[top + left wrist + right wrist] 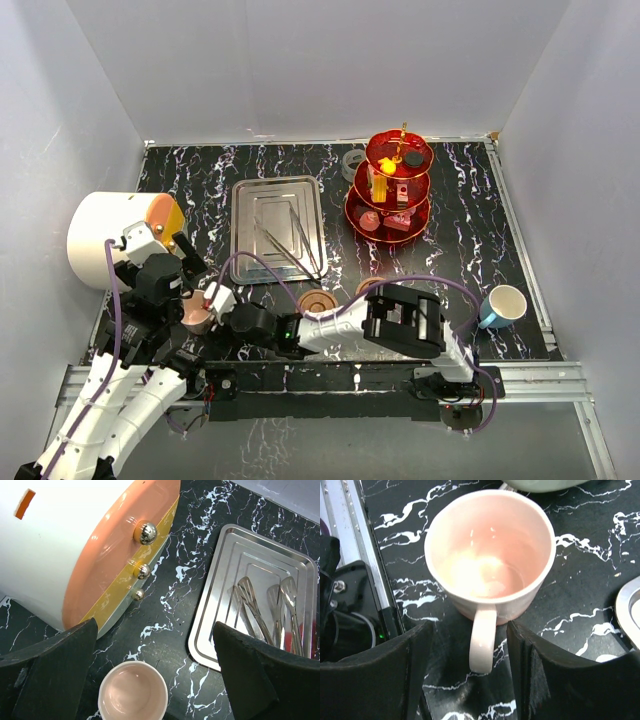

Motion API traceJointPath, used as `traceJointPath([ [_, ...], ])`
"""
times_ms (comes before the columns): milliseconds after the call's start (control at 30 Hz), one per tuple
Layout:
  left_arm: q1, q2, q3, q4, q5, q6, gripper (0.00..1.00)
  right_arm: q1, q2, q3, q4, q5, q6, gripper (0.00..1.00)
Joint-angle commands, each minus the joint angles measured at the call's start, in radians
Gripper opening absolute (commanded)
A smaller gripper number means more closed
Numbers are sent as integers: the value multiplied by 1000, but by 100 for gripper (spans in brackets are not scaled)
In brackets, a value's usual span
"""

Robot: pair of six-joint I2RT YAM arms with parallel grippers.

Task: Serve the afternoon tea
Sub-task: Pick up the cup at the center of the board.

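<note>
The black marbled table (200,190) is carrying a white drum (110,235), a steel tray (278,230), a red tiered stand (390,190), a pink cup (197,315), a blue cup (502,305) and two brown saucers (318,301).

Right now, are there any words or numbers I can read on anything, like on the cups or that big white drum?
No, none can be read.
The white drum has only a plain orange patch, no letters.
The pink cup, the blue cup and the steel tray show no writing.
</note>
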Motion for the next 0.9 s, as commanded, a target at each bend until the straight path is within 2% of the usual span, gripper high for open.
traceJointPath([
  [0,0,-6,24,-9,-27,-4,99,-19,34,99,4,4,-26,53],
  [167,1,-6,23,-9,-26,-4,99,-31,36,107,-24,-20,-22,30],
  [300,0,-3,23,-4,-18,1,99,-32,-5,63,-21,-64,-32,1],
  [500,0,3,22,-5,-11,3,99,-30,-163,-72,-40,1,25,0],
  [633,0,1,23,-4,-9,4,99,-16,-352,-222,-70,75,83,0],
  [867,0,4,21,4,9,12,99,1,-702,-491,-149,302,175,0],
])
